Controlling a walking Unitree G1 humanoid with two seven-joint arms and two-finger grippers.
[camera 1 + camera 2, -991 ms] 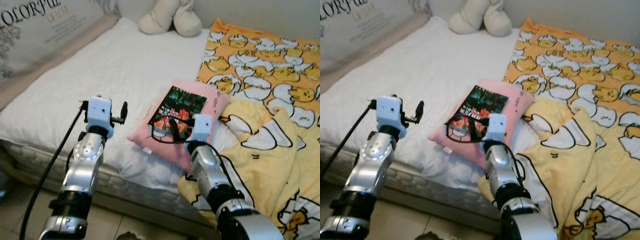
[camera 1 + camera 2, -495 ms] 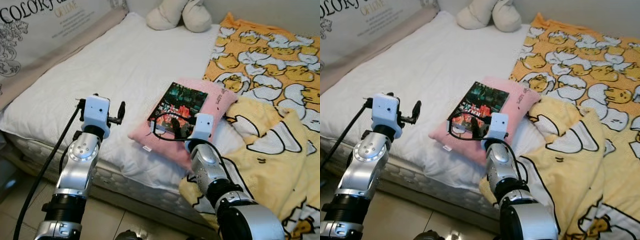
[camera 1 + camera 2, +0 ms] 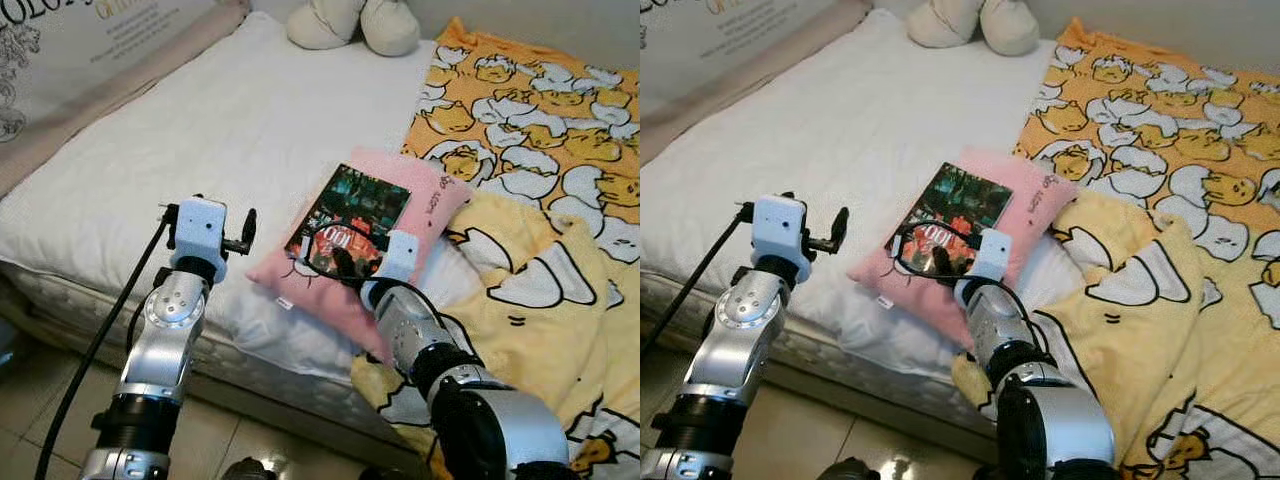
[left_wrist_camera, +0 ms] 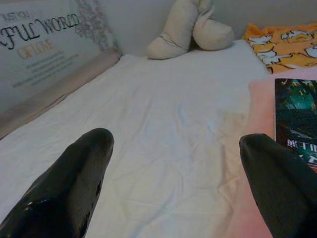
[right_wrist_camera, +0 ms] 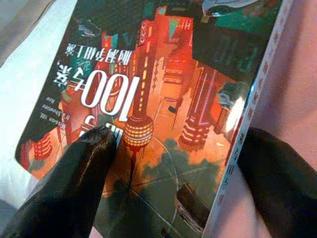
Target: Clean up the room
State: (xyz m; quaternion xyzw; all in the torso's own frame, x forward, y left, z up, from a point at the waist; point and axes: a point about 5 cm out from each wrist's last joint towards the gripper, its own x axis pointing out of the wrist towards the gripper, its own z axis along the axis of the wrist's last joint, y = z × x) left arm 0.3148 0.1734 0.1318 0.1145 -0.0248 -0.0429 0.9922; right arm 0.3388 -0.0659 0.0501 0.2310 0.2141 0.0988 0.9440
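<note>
**Right tool spread over a book on a pink pillow**

A book (image 3: 349,207) with a dark green and red city cover lies flat on a pink pillow (image 3: 420,205), which rests on the white bed (image 3: 230,130) near its front edge. The right tool (image 5: 185,173) sits low over the near end of the book, its two black fingers (image 5: 74,188) spread wide: one over the cover, the other beyond the book's long edge above the pink fabric. Whether either finger touches is hard to tell. A loop of black cable (image 3: 325,245) from the right wrist hangs across the book's near corner in the head views.

The left tool (image 4: 178,183) is held up over the bare white sheet to the left of the pillow, fingers wide apart and holding nothing.

Just right of the pillow, a rumpled yellow blanket (image 3: 540,300) with an egg-and-duck print overlaps the bed's edge and meets the pillow's side. A cream plush toy (image 3: 355,22) sits at the far end of the bed, and a printed pillow (image 3: 70,45) with lettering lies along the left side.
</note>
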